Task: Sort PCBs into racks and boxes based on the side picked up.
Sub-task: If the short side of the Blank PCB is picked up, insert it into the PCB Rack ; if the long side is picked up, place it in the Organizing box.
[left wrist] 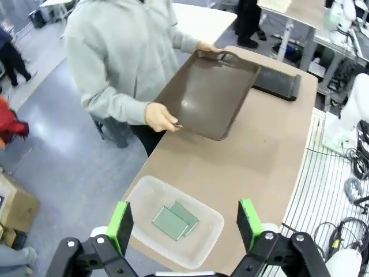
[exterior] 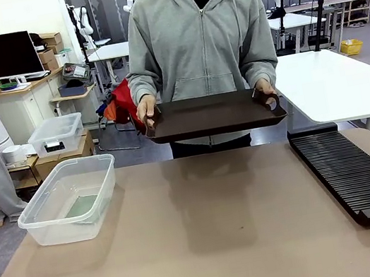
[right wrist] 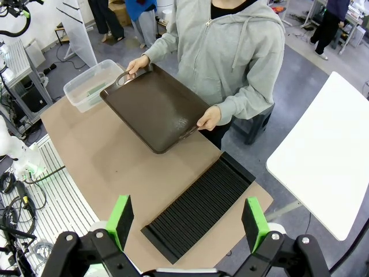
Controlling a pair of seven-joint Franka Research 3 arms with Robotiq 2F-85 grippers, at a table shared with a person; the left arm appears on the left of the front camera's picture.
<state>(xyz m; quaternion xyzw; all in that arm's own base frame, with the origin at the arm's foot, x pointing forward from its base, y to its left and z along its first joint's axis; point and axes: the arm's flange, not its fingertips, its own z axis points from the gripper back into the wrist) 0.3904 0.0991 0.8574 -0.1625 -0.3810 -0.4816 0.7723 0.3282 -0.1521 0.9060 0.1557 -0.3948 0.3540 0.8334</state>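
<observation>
left fingers [left wrist: 125,226] spread, PCBs [left wrist: 175,219] in tub [left wrist: 203,242] beyond

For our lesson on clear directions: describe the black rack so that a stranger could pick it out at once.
Start at the long brown table and go to its end on the robot's right. There lies the rack, long, flat and black. Unlike the smooth brown tray the person holds above the table, it is ribbed with many narrow parallel slots.
</observation>
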